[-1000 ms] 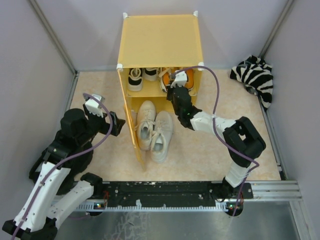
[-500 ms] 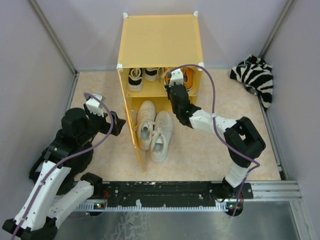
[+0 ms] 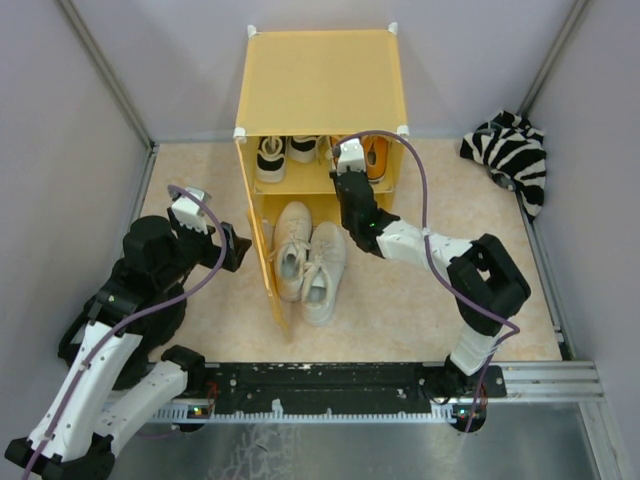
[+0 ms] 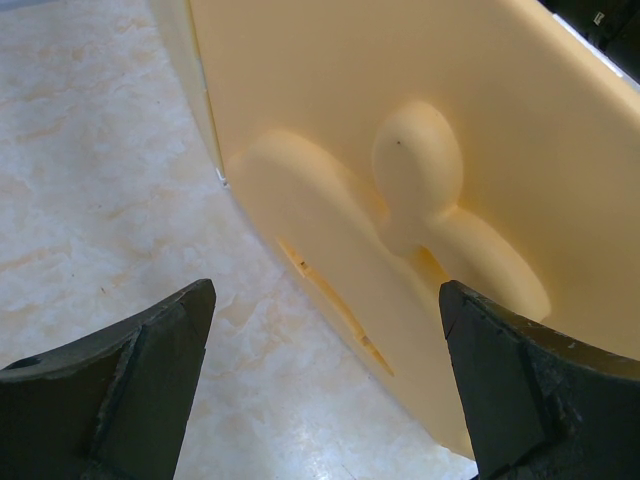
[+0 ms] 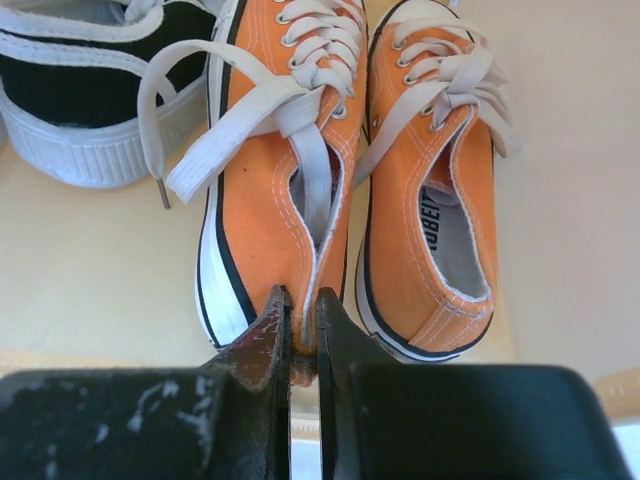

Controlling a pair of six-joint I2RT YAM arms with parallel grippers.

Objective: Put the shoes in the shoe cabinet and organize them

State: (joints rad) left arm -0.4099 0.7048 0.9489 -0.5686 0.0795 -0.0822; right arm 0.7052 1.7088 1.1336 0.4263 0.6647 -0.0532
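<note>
Beige stone-patterned bench (image 3: 400, 300), lilac walls on three sides. Zebra-striped bundle (image 3: 510, 155) lies in the far right corner, not involved.

Shoe cabinet (image 3: 320, 80) at back centre, door (image 4: 420, 200) swung open toward the left arm.
- Upper shelf: black pair (image 3: 270, 158) at left, orange pair (image 3: 376, 158) at right.
- Lower compartment: off-white pair (image 3: 308, 255), toes in, heels out over the bench.

Right hand (image 5: 303, 310): jaws nearly together, pinching the heel collar of the orange sneaker (image 5: 270, 200) that lies next to the black pair. Its mate (image 5: 430, 200) sits just beside it.

Left hand (image 4: 325, 300): jaws wide, nothing between them, facing the embossed door panel. Whether it touches the door cannot be told.

Handling notes (judgement):
- Canvas sneaker, light. The upper is soft and will fold under a pinch; the rubber sole is stiffer.
- The heel collar is a fair hold for sliding the shoe along the shelf. Lifted from there, it would likely hang toe-down and swing.
- Loose laces (image 5: 230, 110) trail toward the black pair and could snag.
- The shelf plastic looks smooth, so the shoe should slide easily.
- The off-white pair is best taken at the heel too, since that is the reachable end.
</note>
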